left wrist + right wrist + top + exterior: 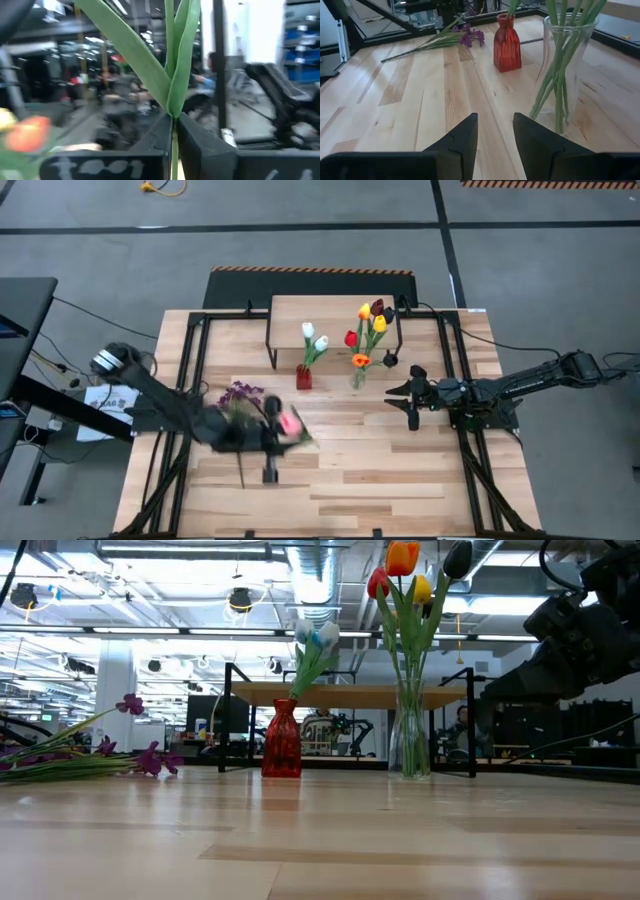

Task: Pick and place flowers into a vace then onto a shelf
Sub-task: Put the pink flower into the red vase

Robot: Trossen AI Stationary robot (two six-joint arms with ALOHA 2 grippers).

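Observation:
My left gripper is over the table's left middle, shut on a pink flower with long green leaves. Purple sprigs lie flat on the table beside it. A red vase holds white flowers. A clear glass vase holds red, orange, yellow and maroon tulips. Both vases stand on the table in front of the shelf. My right gripper waits open, to the right of the glass vase. My left gripper pinches the flower's green stem between its two fingers, just below where the leaves branch off. The fingers lie across the stem. The leaves and the pink bloom stand out beyond the fingers, and a thin length of stem trails the other way.
The shelf's black legs stand right behind the vases. Black frame rails run along the table's left and right sides. Bare planks fill the near half of the table.

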